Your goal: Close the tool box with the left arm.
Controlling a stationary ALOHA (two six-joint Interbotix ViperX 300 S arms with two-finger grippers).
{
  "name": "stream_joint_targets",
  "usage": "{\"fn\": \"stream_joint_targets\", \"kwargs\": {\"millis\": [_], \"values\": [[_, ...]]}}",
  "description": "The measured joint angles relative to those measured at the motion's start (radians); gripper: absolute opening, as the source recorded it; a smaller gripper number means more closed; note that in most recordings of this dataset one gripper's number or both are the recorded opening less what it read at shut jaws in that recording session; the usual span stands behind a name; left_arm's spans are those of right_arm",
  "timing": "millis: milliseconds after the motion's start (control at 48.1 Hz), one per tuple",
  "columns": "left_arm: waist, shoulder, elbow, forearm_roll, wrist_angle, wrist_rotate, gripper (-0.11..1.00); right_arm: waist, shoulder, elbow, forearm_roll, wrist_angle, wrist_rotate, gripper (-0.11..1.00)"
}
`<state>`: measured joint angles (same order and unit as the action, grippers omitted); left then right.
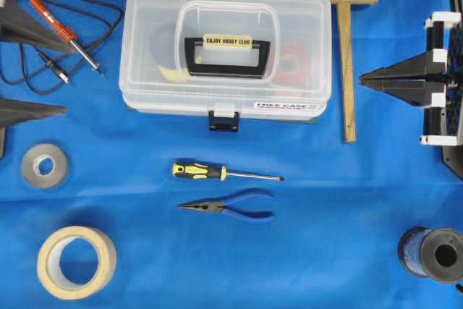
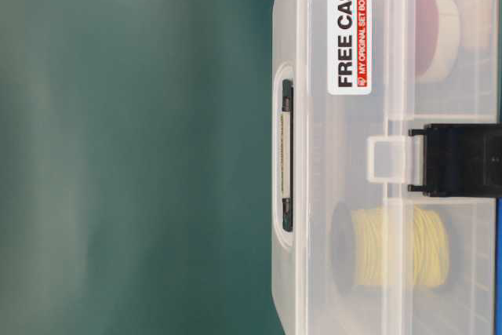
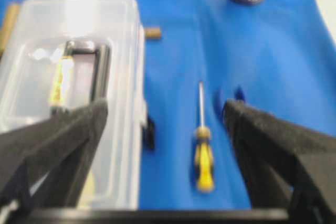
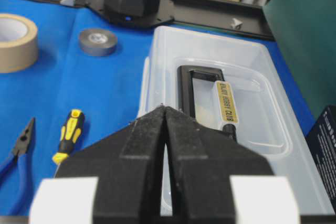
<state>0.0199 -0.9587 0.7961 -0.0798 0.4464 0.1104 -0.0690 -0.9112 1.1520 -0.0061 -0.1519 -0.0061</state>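
Observation:
The clear tool box lies at the back middle of the blue cloth with its lid down on the base. Its black handle with the yellow label lies flat on top, and the dark blue latch is at the front. My left gripper is wide open and empty, left of the box and apart from it. In the left wrist view the box is ahead on the left. My right gripper is shut and empty, right of the box. In the right wrist view it points at the box.
A wooden mallet lies right of the box. A yellow screwdriver and blue pliers lie in front. Red probes with cable, grey tape and masking tape are left, a wire spool front right.

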Motion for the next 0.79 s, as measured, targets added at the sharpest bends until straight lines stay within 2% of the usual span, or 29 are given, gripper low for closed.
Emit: {"fn": "stream_joint_targets", "kwargs": {"millis": [146,395,603,791], "values": [[-0.002,-0.144,0.112,0.002,-0.071,-0.002,0.89,-0.002,0.0,0.0,0.0,0.0,0.0,0.0],[-0.002,-0.313,0.33,0.002,-0.195,-0.011,0.88,-0.002,0.0,0.0,0.0,-0.002,-0.002,0.0],[-0.002,-0.383,0.466,0.0,-0.288,-0.037,0.88,-0.002,0.0,0.0,0.0,-0.002,-0.002,0.0],[-0.002,-0.385,0.538,0.0,-0.36,-0.057,0.88,-0.002,0.0,0.0,0.0,-0.002,0.0,0.0]]}}
